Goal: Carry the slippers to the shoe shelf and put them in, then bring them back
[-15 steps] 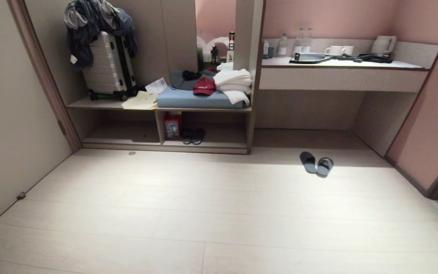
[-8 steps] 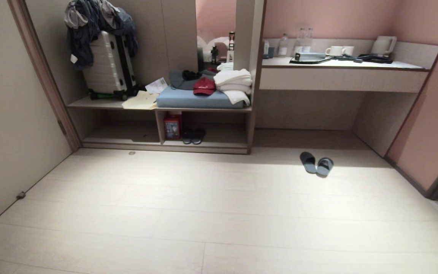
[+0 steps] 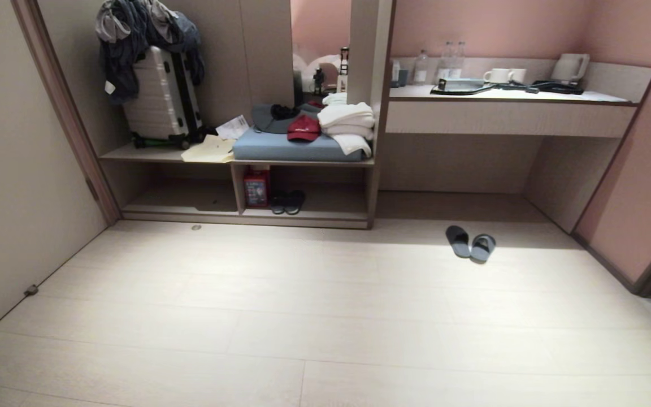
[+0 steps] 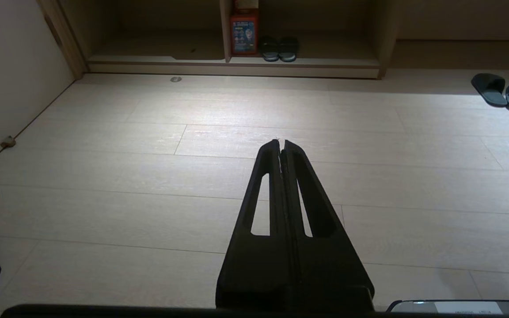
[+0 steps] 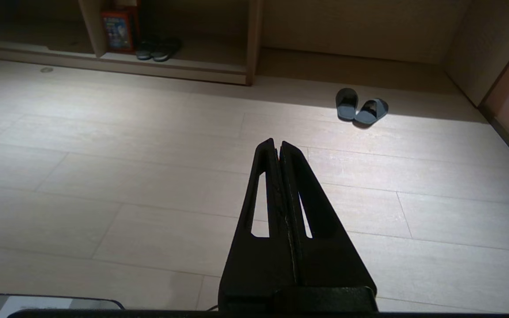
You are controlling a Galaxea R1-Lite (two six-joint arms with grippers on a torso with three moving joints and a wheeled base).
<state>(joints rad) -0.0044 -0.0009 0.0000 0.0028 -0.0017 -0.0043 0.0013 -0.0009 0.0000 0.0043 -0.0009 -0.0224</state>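
Observation:
The grey-blue slippers (image 3: 470, 242) lie side by side on the pale floor, in front of the open space under the desk counter; they also show as slippers (image 4: 503, 90) and slippers (image 5: 360, 106) in the wrist views. The shoe shelf (image 3: 308, 204) is the low open compartment of the beige unit to their left, with a divider panel. Neither arm shows in the head view. My left gripper (image 4: 281, 142) and right gripper (image 5: 277, 142) hang shut and empty over bare floor, far short of the slippers.
Dark shoes (image 3: 287, 202) and a red box (image 3: 256, 187) sit inside the shelf compartment. A suitcase (image 3: 161, 99) with clothes, a blue cushion (image 3: 291, 148), a red cap and towels rest on the bench above. The desk counter (image 3: 506, 95) holds cups and a kettle. Walls close both sides.

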